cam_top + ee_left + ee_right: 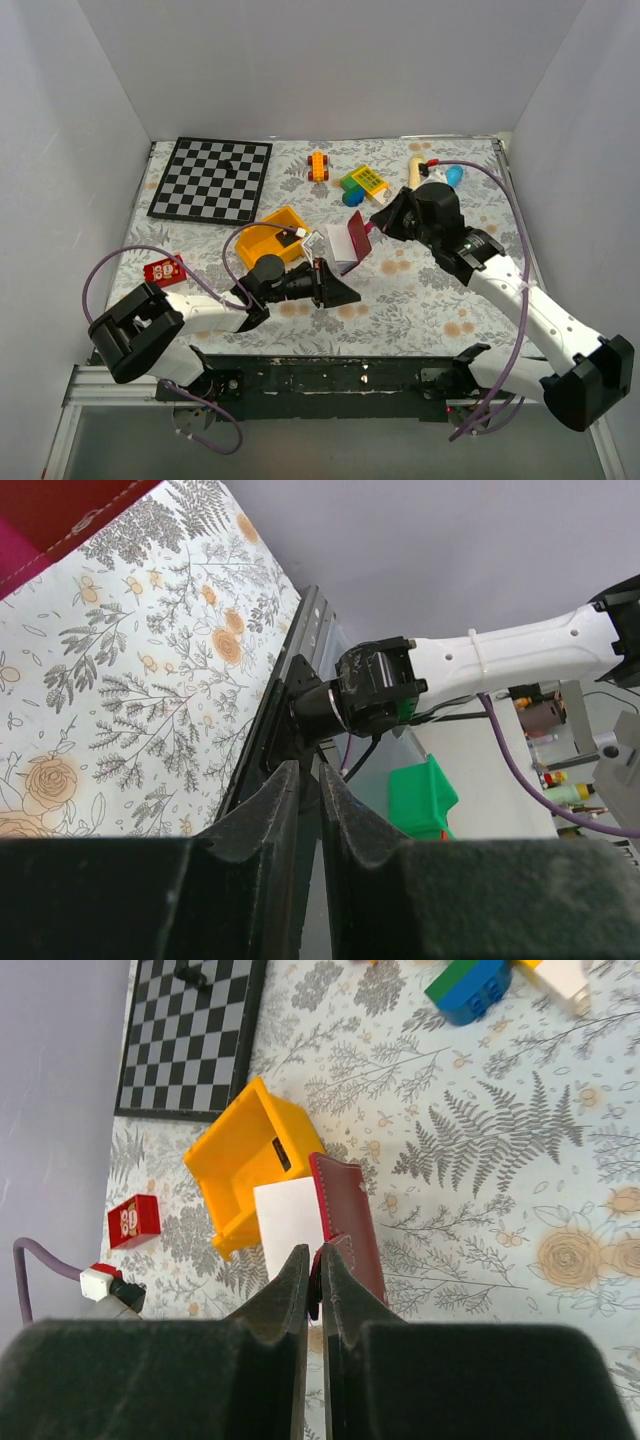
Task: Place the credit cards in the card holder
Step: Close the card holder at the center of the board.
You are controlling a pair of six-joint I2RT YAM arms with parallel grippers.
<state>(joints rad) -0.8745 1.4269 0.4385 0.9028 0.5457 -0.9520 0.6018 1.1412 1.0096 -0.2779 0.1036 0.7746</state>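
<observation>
Your right gripper (314,1265) is clamped on the edge of the small maroon folding card holder (352,1222), which is held up above the floral counter (480,1160) beside the yellow plastic bin (245,1155), just ahead of your left gripper (308,775), whose fingers are nearly together, whether on a card you cannot tell.

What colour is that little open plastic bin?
The bin is yellow; right wrist view shows it best.

Left wrist view: maroon folding card holder (50,520) cut off by the top-left corner, only a stitched edge shows. Narrow dark slit between the left gripper (308,772) fingers; whether anything is pinched in it, cannot tell. Right wrist view: holder's near edge hidden behind the right gripper (315,1255) fingers. Dark mark on the yellow plastic bin (240,1140) wall — too small to identify.
</observation>
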